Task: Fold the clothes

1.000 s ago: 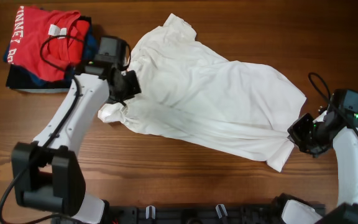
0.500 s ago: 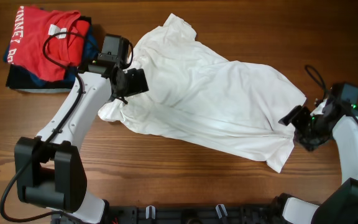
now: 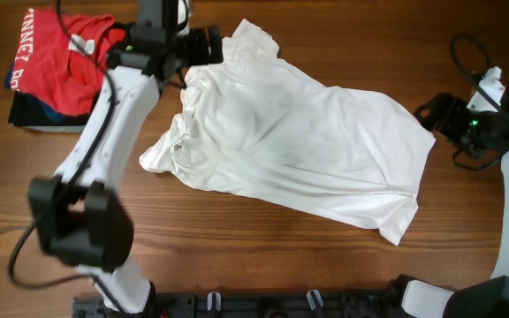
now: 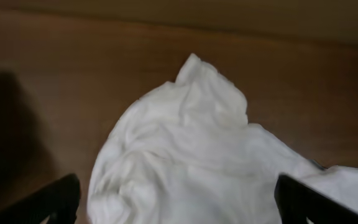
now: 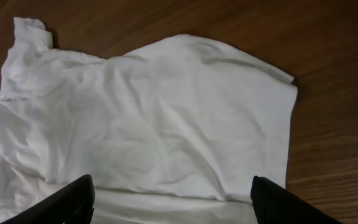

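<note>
The clothes are one white, wrinkly T-shirt [image 3: 299,146] lying loosely spread on a slant across the wooden table, a sleeve bunched at its left end. My left gripper [image 3: 208,44] hovers open above the shirt's far left shoulder; in the left wrist view the shirt [image 4: 191,149] lies below the gripper [image 4: 179,208], whose black fingertips [image 4: 58,199] stand wide apart with nothing between them. My right gripper [image 3: 438,113] is open just off the shirt's right hem. The right wrist view looks down on the shirt [image 5: 148,118] beyond that gripper [image 5: 173,208], apart from its fingers.
A folded stack sits at the far left corner, a red shirt with white lettering [image 3: 56,57] on top of blue and dark garments [image 3: 38,115]. Black cables loop from both arms. Bare wood [image 3: 237,238] runs along the front, up to the arm bases.
Both grippers opened and let go of the shirt. The left arm swung toward the far edge, the right arm rose back and to the right. The released edges settled on the table.
</note>
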{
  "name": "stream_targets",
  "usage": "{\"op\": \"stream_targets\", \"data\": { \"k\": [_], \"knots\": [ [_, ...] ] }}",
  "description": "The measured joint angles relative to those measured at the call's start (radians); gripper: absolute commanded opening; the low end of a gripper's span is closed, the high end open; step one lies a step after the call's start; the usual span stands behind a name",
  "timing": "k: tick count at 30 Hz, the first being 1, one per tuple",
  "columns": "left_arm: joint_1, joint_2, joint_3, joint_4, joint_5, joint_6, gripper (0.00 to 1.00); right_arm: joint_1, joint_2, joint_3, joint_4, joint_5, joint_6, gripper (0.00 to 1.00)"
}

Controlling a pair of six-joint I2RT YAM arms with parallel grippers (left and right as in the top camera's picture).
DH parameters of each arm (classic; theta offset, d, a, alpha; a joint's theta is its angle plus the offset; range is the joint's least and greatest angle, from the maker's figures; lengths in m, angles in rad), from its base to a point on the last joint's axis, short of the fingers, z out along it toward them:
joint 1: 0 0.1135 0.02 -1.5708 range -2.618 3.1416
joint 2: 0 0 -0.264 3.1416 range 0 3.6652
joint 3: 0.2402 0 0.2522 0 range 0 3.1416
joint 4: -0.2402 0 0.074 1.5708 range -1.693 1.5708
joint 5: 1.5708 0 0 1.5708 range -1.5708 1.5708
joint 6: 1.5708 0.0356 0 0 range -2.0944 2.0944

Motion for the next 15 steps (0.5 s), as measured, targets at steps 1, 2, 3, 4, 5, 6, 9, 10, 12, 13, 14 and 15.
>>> {"op": "stream_targets", "data": {
  "k": [1,2,3,4,5,6,9,10,12,13,14,15],
  "knots": [
    [0.000,0.040,0.000,0.057,0.003,0.006,0.99,0.008,0.000,0.000,0.002,-0.002,-0.007,0.81],
    [0.000,0.076,0.001,0.106,0.006,0.010,0.99,0.014,0.000,0.000,0.002,-0.002,-0.011,0.81],
    [0.000,0.115,0.000,0.162,0.006,0.016,0.99,0.020,0.000,0.001,0.002,-0.002,-0.016,0.81],
    [0.000,0.146,0.000,0.203,0.006,0.022,0.99,0.024,0.000,0.001,0.001,-0.002,-0.022,0.81],
    [0.000,0.162,0.000,0.224,0.005,0.025,1.00,0.027,0.000,0.001,-0.001,-0.002,-0.025,0.81],
    [0.000,0.207,0.000,0.267,0.004,0.036,0.99,0.027,0.001,0.001,-0.002,-0.002,-0.026,0.81],
    [0.000,0.254,0.000,0.337,-0.024,0.055,0.98,0.027,0.001,0.001,-0.004,-0.002,-0.029,0.81],
    [0.000,0.266,0.000,0.354,-0.035,0.062,0.98,0.027,0.001,0.001,-0.005,-0.002,-0.029,0.81],
    [0.000,0.294,0.000,0.386,-0.055,0.073,0.97,0.027,0.001,0.001,-0.004,-0.002,-0.029,0.81],
    [0.000,0.309,0.000,0.395,-0.062,0.077,0.96,0.027,0.001,0.001,-0.004,-0.002,-0.029,0.81],
    [0.000,0.322,0.000,0.405,-0.067,0.080,0.96,0.027,0.001,0.001,-0.005,-0.002,-0.029,0.81],
    [0.001,0.338,0.000,0.420,-0.072,0.085,0.95,0.027,0.001,0.001,-0.005,-0.002,-0.029,0.81]
  ]
}}
